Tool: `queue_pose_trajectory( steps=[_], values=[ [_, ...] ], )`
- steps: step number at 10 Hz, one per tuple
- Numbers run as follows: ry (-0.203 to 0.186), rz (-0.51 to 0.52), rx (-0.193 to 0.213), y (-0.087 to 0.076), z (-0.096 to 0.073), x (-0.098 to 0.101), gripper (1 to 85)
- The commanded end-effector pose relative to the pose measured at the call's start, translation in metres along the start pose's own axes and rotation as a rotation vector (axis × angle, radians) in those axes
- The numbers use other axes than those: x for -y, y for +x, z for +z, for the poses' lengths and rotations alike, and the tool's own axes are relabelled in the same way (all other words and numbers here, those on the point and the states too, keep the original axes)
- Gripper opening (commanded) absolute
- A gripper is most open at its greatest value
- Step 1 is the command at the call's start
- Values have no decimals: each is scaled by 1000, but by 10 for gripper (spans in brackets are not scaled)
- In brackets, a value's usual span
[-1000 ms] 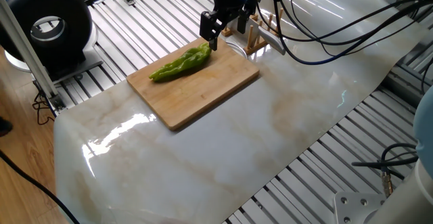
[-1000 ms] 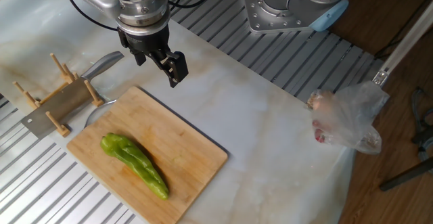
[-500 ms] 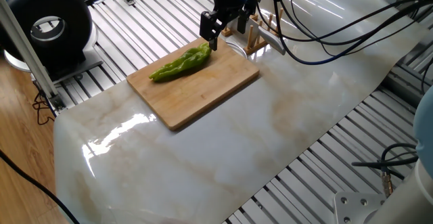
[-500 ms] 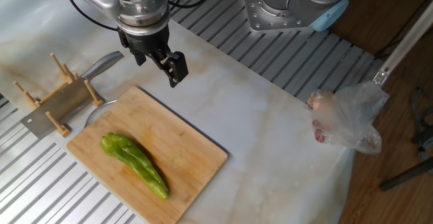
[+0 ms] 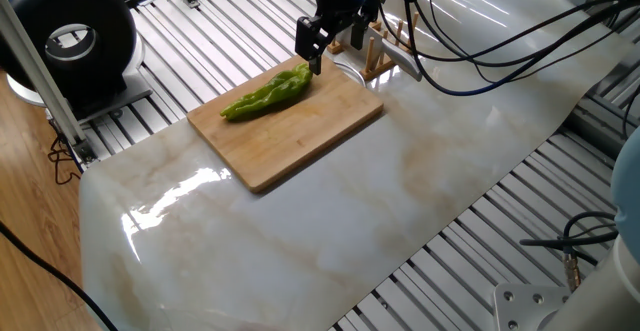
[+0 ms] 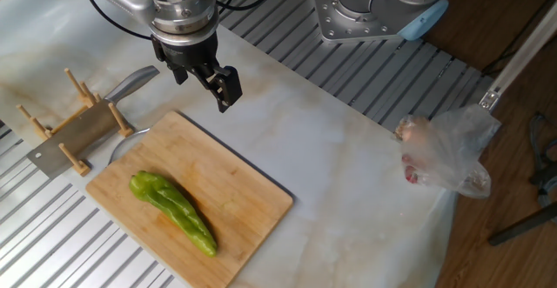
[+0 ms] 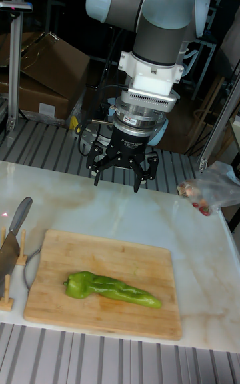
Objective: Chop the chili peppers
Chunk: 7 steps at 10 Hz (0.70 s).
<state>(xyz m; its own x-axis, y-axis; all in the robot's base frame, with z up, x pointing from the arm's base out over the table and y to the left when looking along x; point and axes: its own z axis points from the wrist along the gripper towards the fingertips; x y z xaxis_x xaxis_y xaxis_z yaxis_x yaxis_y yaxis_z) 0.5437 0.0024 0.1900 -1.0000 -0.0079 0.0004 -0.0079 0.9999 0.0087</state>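
Observation:
One whole light-green chili pepper [image 5: 268, 93] [image 6: 172, 211] [image 7: 110, 288] lies along the wooden cutting board [image 5: 290, 143] [image 6: 248, 192] [image 7: 133, 251], its tapered tip towards the board's right end in the tall fixed view. My gripper [image 5: 310, 47] [image 6: 204, 83] [image 7: 120, 174] hangs open above the board's far edge, high up and well clear of the pepper's thick stem end. Nothing is between its fingers.
A cleaver with a grey handle [image 6: 87, 124] [image 7: 16, 225] rests in a wooden peg rack [image 5: 374, 57] beside the board, just past the gripper. A clear plastic bag [image 6: 446, 153] [image 7: 208, 194] with reddish contents lies at the marble sheet's edge. Black cables hang behind the arm.

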Motion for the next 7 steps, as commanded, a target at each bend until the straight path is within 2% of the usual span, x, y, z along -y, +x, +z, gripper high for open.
queue_pose_trajectory(
  steps=[1,2,5,7],
  values=[
    [0,0,0,0,0,-2,840],
    [-88,-60,66,-16,-2,-27,13],
    [-84,-39,74,-21,-2,-40,13],
    [-72,-29,63,-17,-6,-38,13]
  ],
)
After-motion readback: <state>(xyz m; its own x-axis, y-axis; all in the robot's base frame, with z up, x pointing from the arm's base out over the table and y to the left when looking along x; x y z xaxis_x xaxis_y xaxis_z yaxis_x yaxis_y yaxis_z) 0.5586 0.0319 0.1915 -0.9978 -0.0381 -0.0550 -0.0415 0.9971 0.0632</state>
